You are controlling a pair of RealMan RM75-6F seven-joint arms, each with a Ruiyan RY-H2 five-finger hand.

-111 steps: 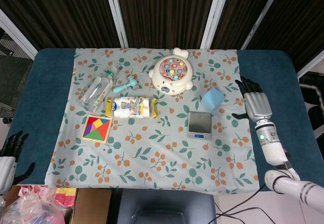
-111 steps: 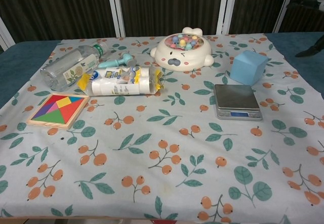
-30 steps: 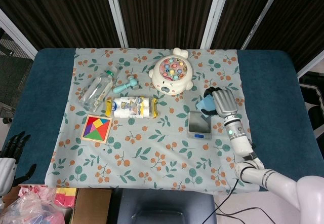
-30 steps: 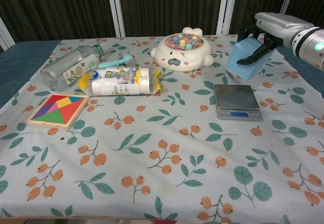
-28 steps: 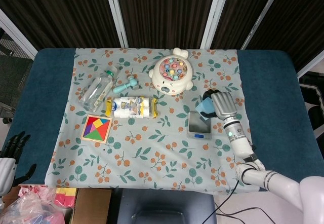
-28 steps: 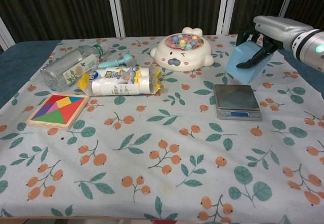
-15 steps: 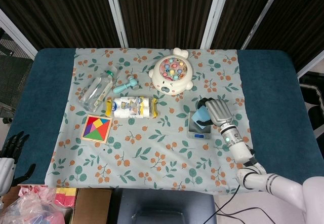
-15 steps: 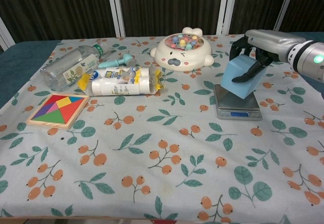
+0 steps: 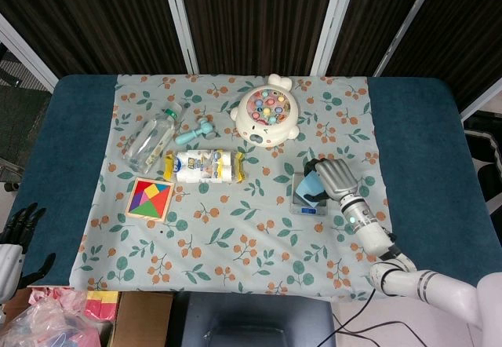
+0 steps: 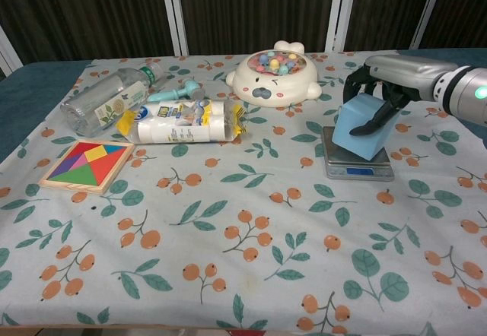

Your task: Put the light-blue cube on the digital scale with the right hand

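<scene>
My head camera looks steeply down on the whole counter (image 9: 70,127) from high up; my chest camera sits low and near, facing across it; both share the floral cloth (image 9: 235,237).

— What colours sit around the digital scale (image 10: 358,161)?

— The scale is grey-silver with a blue strip; the light-blue cube (image 10: 361,128) is on it, held by black fingers (image 10: 375,120) of the silver right hand (image 10: 380,77).

— And the cloth (image 10: 251,222)?

— Pale, with green leaves and orange berries, over a dark teal tabletop (image 9: 70,127). Far left of the scale lies a multicoloured tangram puzzle (image 10: 87,164).
</scene>
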